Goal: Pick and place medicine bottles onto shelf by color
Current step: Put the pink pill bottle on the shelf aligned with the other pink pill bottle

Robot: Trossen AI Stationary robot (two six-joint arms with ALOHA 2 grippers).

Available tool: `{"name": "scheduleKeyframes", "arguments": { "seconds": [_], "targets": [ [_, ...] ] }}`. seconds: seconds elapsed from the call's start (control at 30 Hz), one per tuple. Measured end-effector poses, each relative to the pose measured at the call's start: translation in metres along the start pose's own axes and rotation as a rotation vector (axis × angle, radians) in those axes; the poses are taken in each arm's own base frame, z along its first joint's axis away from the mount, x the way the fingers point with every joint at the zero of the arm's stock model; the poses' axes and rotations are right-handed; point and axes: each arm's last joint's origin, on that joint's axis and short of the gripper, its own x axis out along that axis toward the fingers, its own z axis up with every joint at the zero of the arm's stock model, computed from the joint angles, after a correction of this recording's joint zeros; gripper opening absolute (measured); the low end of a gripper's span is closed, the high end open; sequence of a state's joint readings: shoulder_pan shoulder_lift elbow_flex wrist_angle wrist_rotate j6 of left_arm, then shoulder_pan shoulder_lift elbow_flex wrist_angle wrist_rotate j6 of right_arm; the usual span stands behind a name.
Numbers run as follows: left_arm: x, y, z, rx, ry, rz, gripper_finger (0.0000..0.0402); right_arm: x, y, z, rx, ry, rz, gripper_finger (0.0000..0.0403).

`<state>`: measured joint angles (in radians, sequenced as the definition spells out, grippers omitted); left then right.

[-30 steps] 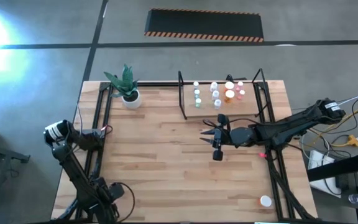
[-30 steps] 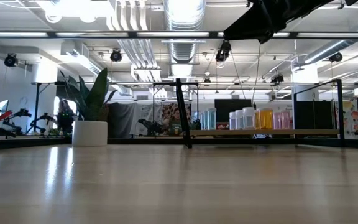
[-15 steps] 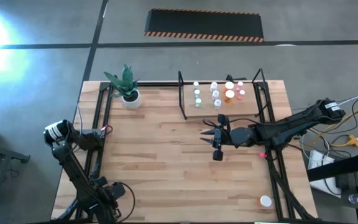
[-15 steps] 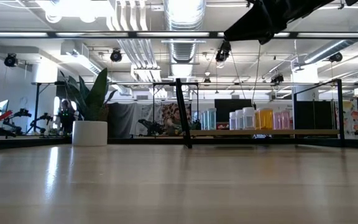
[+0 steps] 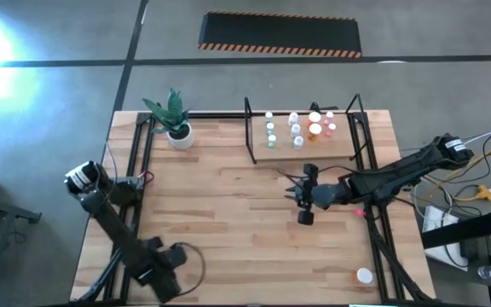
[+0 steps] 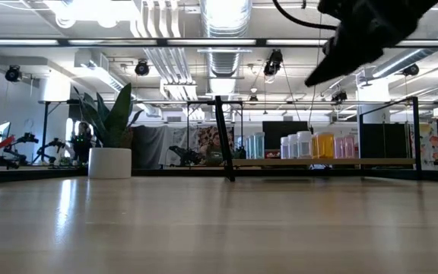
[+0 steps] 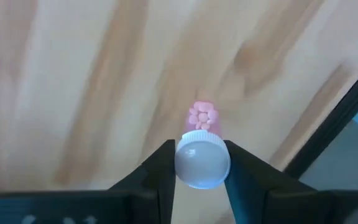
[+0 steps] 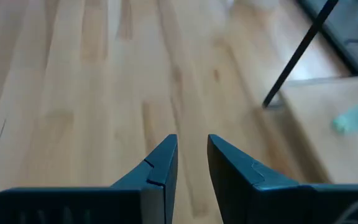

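Observation:
My left gripper [image 5: 177, 256] is near the table's near left corner, shut on a small pink bottle with a white cap [image 7: 202, 163]. My right gripper [image 5: 301, 193] hangs above the table's middle, in front of the shelf, open by a narrow gap and empty [image 8: 187, 152]. The shelf [image 5: 341, 154], a small wood board in black posts, stands at the far right. Several white-capped bottles stand on it: green [image 5: 271, 130], white [image 5: 296, 131], orange [image 5: 314, 130] and pink [image 5: 331, 126]. They also show in the low view [image 6: 310, 144]. My left gripper pinches the bottle between its two fingers at the white cap's sides [image 7: 180, 163]. The cap faces back toward the wrist and the pink body [image 7: 202, 116] points away along the fingers, toward the tabletop. In this view the bottle looks clear of the table.
A white pot with a green plant [image 5: 177, 128] stands at the far left. One white-capped bottle [image 5: 364, 275] stands near the near right corner. Black frame rails [image 5: 135, 162] run along both table sides. Bare tabletop [image 5: 228, 213] lies between the arms.
My right gripper has gone a little toward the table's right edge, away from the middle. My left arm has swung toward the right along the near edge.

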<state>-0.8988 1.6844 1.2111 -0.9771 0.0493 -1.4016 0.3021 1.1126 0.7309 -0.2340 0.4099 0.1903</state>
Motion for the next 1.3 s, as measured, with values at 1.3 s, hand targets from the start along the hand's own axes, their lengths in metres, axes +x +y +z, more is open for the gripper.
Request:
{"name": "scheduleKeyframes", "arguments": {
  "seconds": [1.3],
  "targets": [
    [-0.016, 0.013, 0.34, 0.832, -0.718, 0.055, 0.0093, -0.032, 0.055, -0.163, 0.371, -0.046, 0.038, 0.0086]
  ]
}}
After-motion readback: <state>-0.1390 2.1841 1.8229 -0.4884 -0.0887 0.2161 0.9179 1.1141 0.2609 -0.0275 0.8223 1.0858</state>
